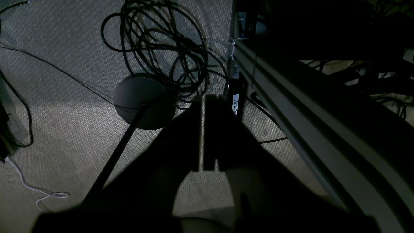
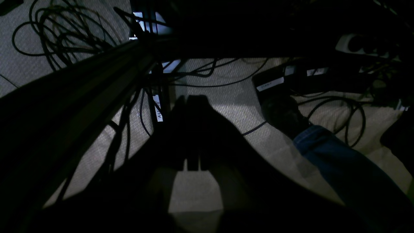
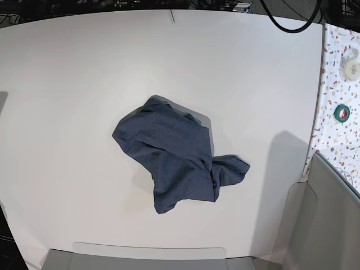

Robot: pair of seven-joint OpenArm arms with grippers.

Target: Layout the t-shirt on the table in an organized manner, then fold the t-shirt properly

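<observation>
The dark navy t-shirt (image 3: 175,156) lies crumpled in a heap near the middle of the white table (image 3: 67,84), with one part bunched toward the lower right. Neither arm shows in the base view. In the left wrist view my left gripper (image 1: 204,98) is a dark silhouette over the carpeted floor, its fingers pressed together with nothing between them. My right gripper (image 2: 187,98) looks the same in the right wrist view, shut and empty above the floor. Both hang below table level, away from the shirt.
Coiled black cables (image 1: 161,48) and a round stand base (image 1: 144,102) lie on the carpet beside a metal frame rail (image 1: 307,123). A leg in blue jeans (image 2: 343,165) stands near the right gripper. A speckled side surface (image 3: 340,84) holds tape rolls.
</observation>
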